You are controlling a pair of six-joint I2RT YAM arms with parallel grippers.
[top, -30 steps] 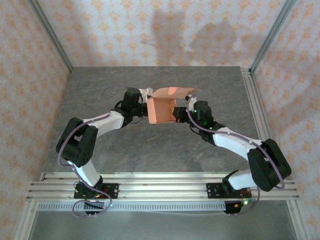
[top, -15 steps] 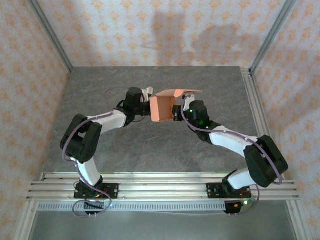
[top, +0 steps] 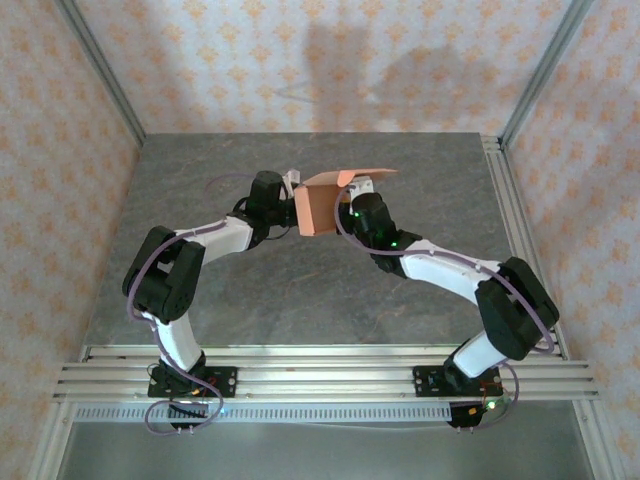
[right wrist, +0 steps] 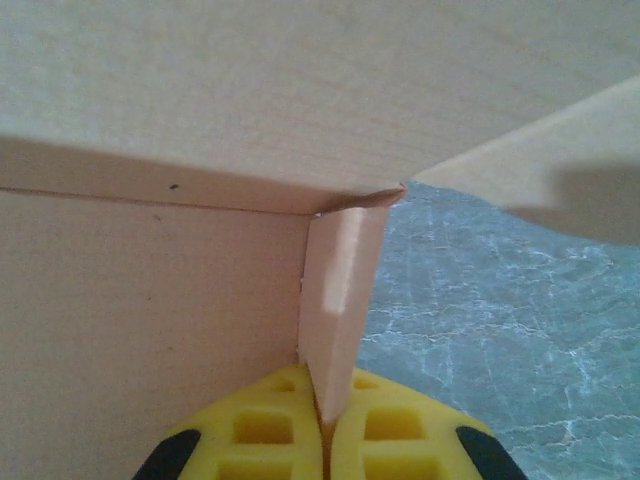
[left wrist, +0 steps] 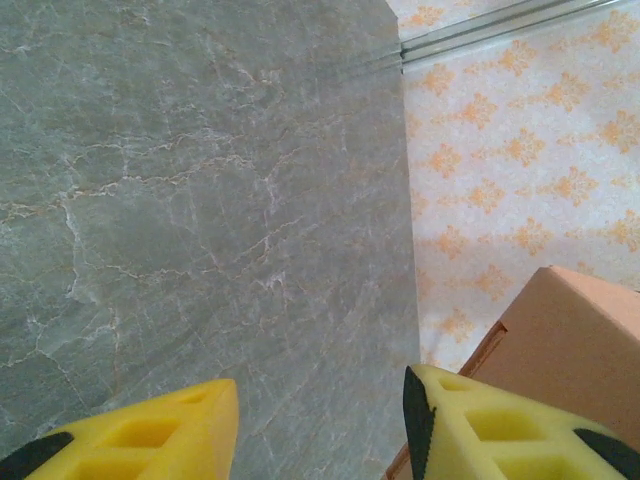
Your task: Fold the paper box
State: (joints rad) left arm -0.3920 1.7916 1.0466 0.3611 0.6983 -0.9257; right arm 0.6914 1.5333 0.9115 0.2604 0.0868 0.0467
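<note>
Compared with one second earlier, the right arm (top: 440, 268) is swung toward the left side of the bench (top: 250, 300). Its wrist now sits closer to the centre, and its elbow is drawn inward and away from the near edge.

The right claw (right wrist: 325, 425) carries the paper box (top: 316, 208) with it, so the box stands slightly further left and further back. The box is also turned. Its open inside is still visible to the overhead camera.

The top flap (top: 360, 174) shows as a thinner strip, set higher. The left arm (top: 215, 238) is shifted slightly inward.
</note>
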